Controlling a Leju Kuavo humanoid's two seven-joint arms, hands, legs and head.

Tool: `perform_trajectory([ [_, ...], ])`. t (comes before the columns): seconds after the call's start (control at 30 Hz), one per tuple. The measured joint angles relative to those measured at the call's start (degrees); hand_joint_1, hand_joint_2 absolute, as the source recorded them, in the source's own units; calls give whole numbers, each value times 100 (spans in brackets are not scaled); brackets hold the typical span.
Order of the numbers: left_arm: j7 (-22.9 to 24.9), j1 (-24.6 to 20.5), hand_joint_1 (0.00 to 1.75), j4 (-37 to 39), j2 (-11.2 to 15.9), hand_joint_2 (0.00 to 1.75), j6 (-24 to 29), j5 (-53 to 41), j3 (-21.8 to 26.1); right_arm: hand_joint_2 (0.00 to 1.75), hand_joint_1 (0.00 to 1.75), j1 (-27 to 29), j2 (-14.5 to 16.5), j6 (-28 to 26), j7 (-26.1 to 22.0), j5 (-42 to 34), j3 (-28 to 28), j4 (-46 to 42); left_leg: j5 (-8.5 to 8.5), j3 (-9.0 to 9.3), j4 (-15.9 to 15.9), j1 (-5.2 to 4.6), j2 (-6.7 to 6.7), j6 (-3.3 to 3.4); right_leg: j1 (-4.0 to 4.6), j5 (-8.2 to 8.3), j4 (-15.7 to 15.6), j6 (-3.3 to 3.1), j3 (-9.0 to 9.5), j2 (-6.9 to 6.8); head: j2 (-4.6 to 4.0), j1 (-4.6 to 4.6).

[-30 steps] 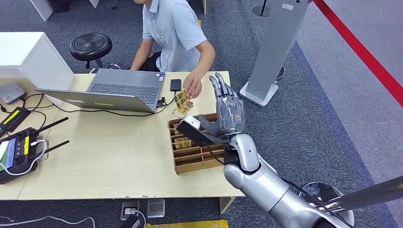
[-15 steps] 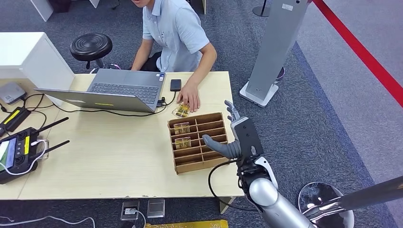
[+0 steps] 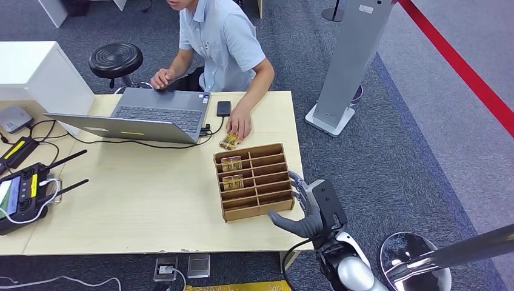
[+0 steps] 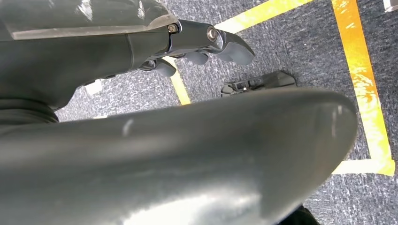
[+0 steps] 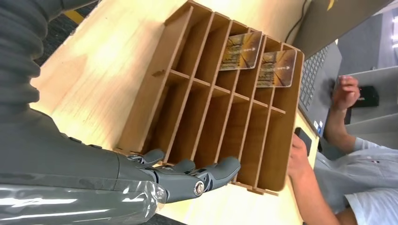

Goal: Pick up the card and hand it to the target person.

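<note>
Bench (image 3: 139,200): pale wood top, carrying all items listed below.

Slotted tray (image 3: 267,182): brown, divided into two columns of narrow compartments, standing near the bench's right end. Two cards stand in its left column, one (image 3: 231,163) toward the far end and another (image 3: 233,182) a couple of slots nearer the robot.

Card (image 3: 229,142): gold and brown, lying flat on the bench just beyond the tray's far edge, under the fingertips of the person's hand (image 3: 239,127).

Person (image 3: 221,42): seated at the far side of the bench in a light blue shirt; the other hand rests by the laptop's far edge.

Right hand (image 3: 309,209): at the tray's near right corner, over the bench edge. Fingers (image 5: 206,176) released, slightly curled and spread, grasping nothing; in the right wrist view their tips lie at the tray's rim.

Left hand (image 4: 197,44): seen in the left wrist view above dark carpet with yellow floor tape. Fingers open and extended, nothing visible in them.

Laptop (image 3: 151,115): grey, open, at the far left of the tray.

Phone (image 3: 223,108): dark, flat on the bench beside the laptop.

Controller (image 3: 21,194): black with antennas, at the bench's left edge.
</note>
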Motion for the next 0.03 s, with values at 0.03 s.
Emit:
perform_trajectory([
  [0.03, 0, 0, 0, 0, 0, 0, 2, 2, 0, 175, 0, 8, -2, 10, 0, 0, -2, 0, 0, 0, 0, 0, 0, 0, 0, 0, 0, 0, 0, 0, 0, 0],
])
